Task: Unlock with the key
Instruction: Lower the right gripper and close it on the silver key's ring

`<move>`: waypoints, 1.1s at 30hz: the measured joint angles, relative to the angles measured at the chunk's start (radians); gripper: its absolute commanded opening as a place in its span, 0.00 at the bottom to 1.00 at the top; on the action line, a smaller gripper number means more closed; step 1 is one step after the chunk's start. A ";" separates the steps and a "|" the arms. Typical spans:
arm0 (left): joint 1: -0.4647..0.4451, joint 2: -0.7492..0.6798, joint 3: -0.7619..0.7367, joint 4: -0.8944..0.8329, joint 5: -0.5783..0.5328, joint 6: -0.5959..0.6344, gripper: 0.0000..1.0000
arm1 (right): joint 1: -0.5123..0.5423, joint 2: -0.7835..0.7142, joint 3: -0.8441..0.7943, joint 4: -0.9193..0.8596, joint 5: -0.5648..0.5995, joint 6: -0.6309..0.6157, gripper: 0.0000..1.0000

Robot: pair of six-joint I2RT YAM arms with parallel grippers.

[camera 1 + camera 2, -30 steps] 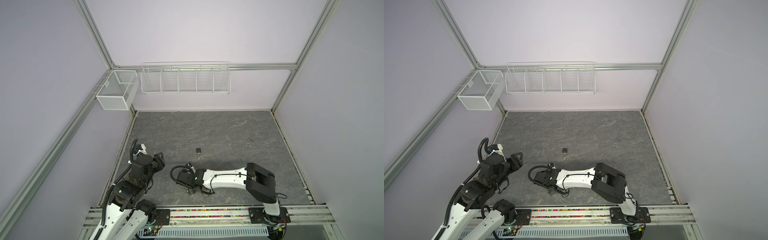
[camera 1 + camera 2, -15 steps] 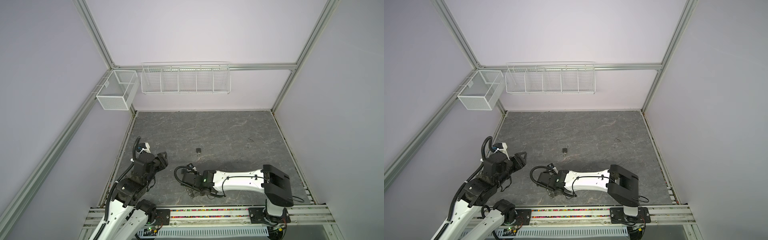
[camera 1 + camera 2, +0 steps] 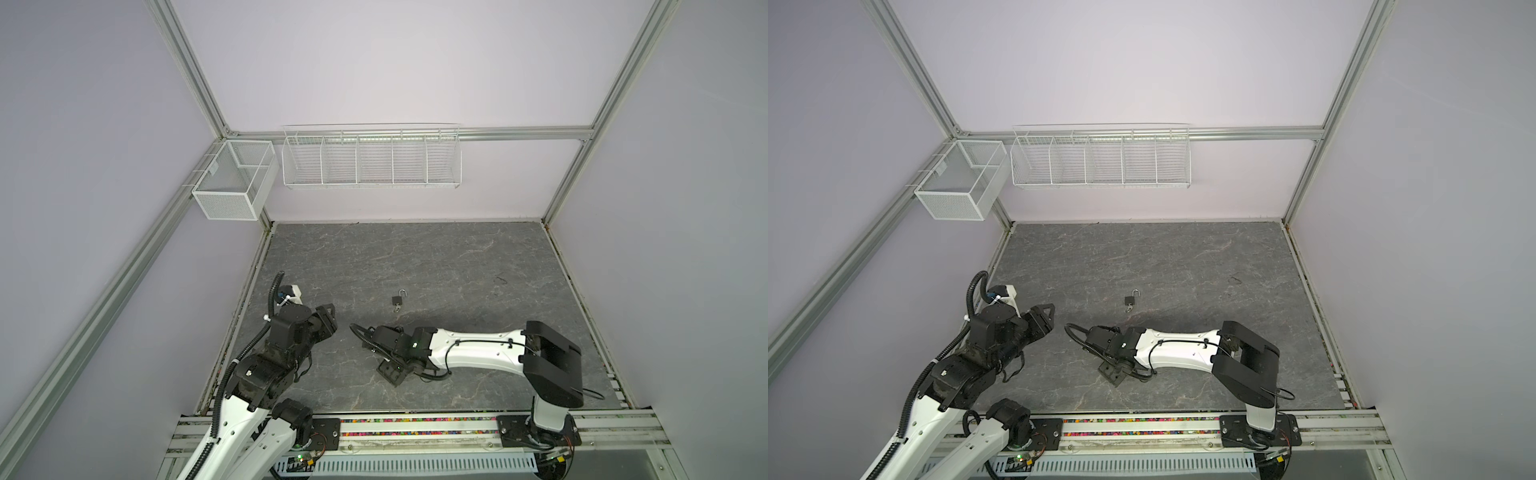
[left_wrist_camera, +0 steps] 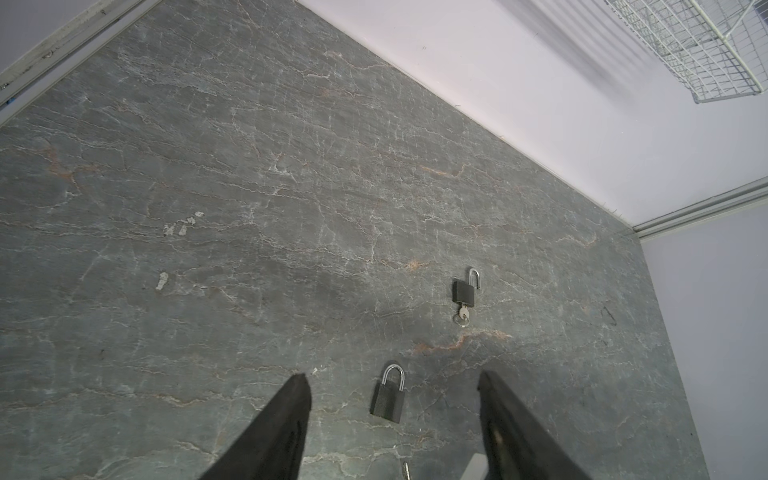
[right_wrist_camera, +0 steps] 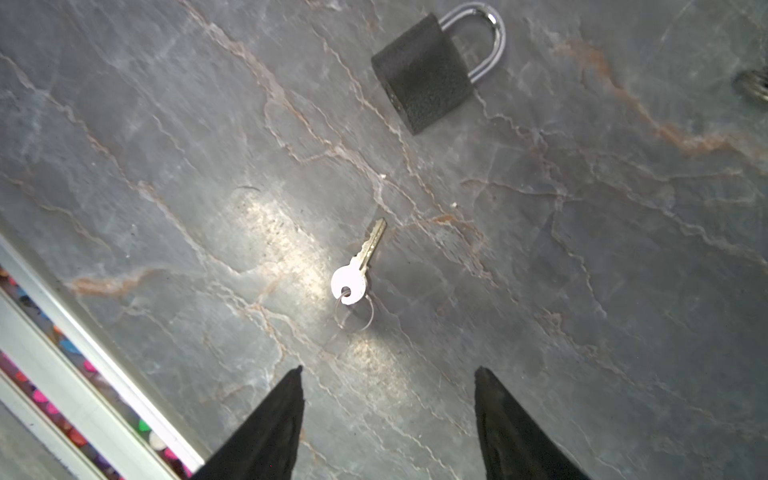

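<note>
Key (image 5: 359, 266) clear from right wrist, hidden from above; left fingers (image 4: 274, 432), right fingers (image 5: 270, 432) apart.

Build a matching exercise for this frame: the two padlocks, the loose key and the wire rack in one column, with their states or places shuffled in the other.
Things:
1. far padlock
2. near padlock
3. loose key
4. wire rack

States or places:
A. shackle shut
B. hangs on the back wall
C. lies flat on the table, on a ring, apart from both padlocks
D. shackle open, a key in its base

Pairs: 1-D, 2-A, 3-C, 4-B
</note>
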State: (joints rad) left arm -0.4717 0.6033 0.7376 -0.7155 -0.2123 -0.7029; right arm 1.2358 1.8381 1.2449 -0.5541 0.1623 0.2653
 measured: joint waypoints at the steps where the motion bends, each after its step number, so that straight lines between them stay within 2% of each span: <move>1: 0.000 -0.003 -0.001 0.001 -0.001 0.000 0.65 | -0.006 0.000 0.000 0.002 -0.008 -0.025 0.63; 5: 0.000 -0.008 -0.004 0.002 -0.008 -0.003 0.65 | -0.013 0.001 0.000 0.008 -0.037 -0.106 0.60; 11: 0.000 -0.008 -0.008 0.003 -0.027 -0.003 0.65 | -0.010 0.027 0.022 0.013 -0.059 -0.166 0.56; 33: 0.000 -0.013 -0.042 0.015 -0.030 -0.008 0.65 | 0.010 0.137 0.091 0.012 -0.055 -0.237 0.40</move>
State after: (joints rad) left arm -0.4713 0.5907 0.6952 -0.7002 -0.2424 -0.7105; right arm 1.2453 1.9751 1.3361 -0.5423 0.1078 0.0284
